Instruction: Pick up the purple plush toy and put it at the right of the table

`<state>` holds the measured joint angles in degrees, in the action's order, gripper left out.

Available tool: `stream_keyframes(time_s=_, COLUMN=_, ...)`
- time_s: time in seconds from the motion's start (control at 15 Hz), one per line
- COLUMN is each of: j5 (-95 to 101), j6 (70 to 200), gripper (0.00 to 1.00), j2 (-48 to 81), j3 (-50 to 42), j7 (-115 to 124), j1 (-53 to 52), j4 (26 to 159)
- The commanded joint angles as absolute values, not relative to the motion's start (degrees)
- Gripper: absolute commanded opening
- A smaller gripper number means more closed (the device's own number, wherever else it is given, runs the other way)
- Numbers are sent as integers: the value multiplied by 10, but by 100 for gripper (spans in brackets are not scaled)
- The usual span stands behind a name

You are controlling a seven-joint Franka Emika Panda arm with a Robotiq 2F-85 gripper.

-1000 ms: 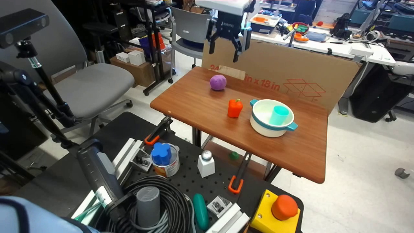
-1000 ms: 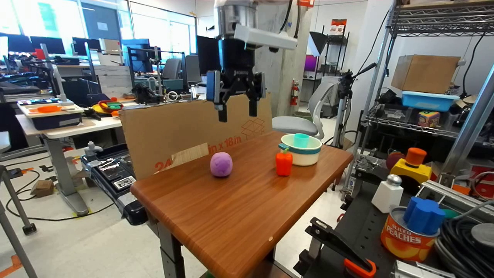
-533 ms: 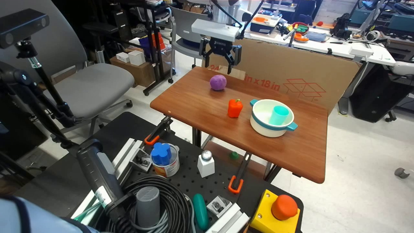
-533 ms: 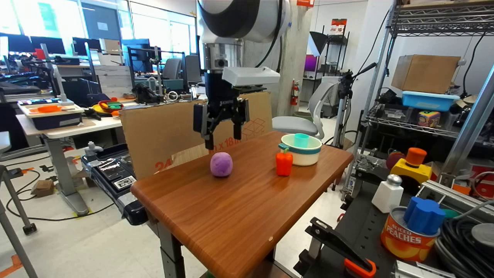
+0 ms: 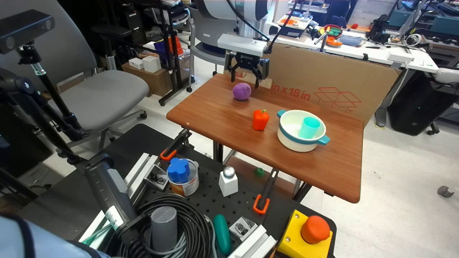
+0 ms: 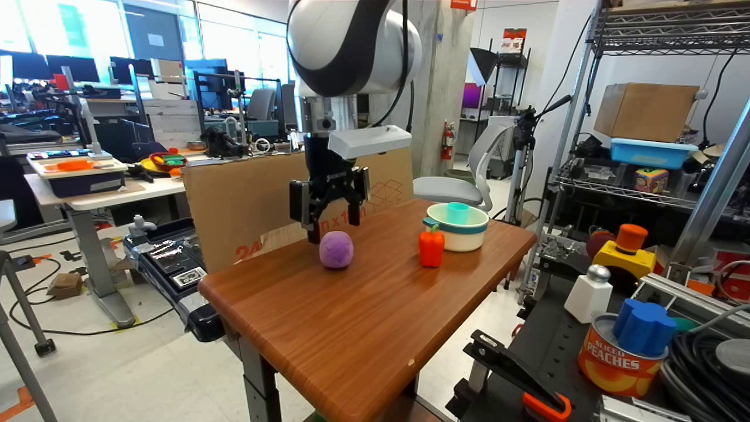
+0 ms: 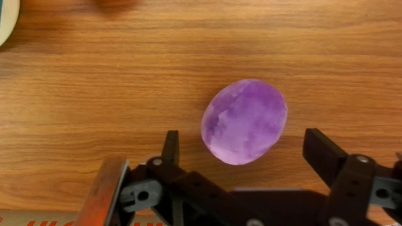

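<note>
A: Which element is largest?

B: The table (image 5: 229, 122), a brown wood-grained top on dark legs. Next in size, a cardboard sheet (image 5: 315, 75) with red print stands along one long side, as seen in both exterior views.

A: And the robot arm (image 6: 357, 53)?

B: White and black, it hangs over the table beside the cardboard sheet.

A: What follows in size?

B: The cream pot (image 5: 294, 144), with a teal band and teal handles, standing on the table.

A: In what state is the gripper (image 6: 334, 232)?

B: It points downward, its two fingers (image 7: 325, 153) spread wider than the round purple toy (image 7: 245, 122); it has hold of nothing.

A: The position of the purple toy?

B: On the table, near the cardboard sheet and well apart from the pot. In the wrist view it lies between the fingers, with wood grain visible on either side.

A: And the smaller items?

B: A red pepper (image 5: 260, 120), stem up, stands between purple toy and pot, just beside the latter. An aqua cup (image 5: 310, 127) sits inside the pot.
</note>
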<state>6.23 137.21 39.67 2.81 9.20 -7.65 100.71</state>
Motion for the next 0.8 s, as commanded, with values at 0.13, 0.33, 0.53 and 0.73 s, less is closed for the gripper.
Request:
stream_keyframes(time_s=0.13, j5=61, j6=1351, gripper=74, j2=439, j3=17, j7=92, j1=-92, j4=974)
stream_keyframes(time_s=0.33, j5=62, j6=1355, gripper=51, j2=438, j3=18, j7=92, j1=-95, j4=976)
stream_keyframes(time_s=0.53, j5=60, j6=1356, gripper=28, j2=412, j3=22, j7=95, j1=-99, j4=995)
stream_keyframes(time_s=0.73, j5=50, j6=1353, gripper=14, j2=359, j3=25, j7=106, j1=-100, j4=1026)
